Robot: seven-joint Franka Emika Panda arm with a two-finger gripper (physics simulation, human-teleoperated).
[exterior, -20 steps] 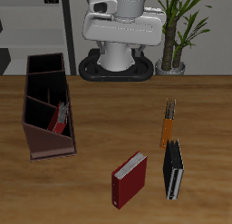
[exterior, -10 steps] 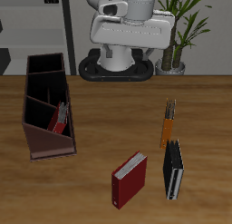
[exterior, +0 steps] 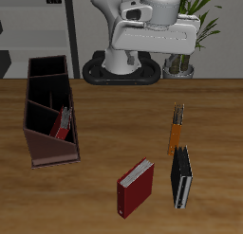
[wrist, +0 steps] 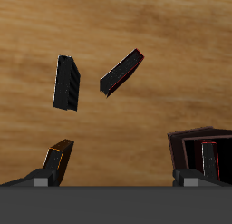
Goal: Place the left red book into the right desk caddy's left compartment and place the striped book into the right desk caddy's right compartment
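- The left red book (exterior: 63, 122) already stands in the right desk caddy (exterior: 38, 154), in the left compartment (exterior: 46, 127) behind the slanted divider. Judge that half done and go for the striped book (exterior: 180, 176).
- The striped book stands upright near the table's front edge, just beside the squarer red book (exterior: 136, 187) and close to the thin orange book (exterior: 177, 129). Do not mistake either of them for it.
- Turn the wrist so the jaws span the book's narrow width, and come down over its middle so it does not tip when lifted.
- Keep clear of the squarer red book as you descend, since the gap between the two is slim.
- The arm (exterior: 142, 29) is folded high at the back of the table, well apart from every book, so you have a long reach forward and down.
- The gripper (wrist: 116, 178) is spread wide with nothing between its fingers (wrist: 41, 180). Leave it that way for the approach.
- The right compartment (exterior: 47, 72), the far end section, looks free to receive the book.
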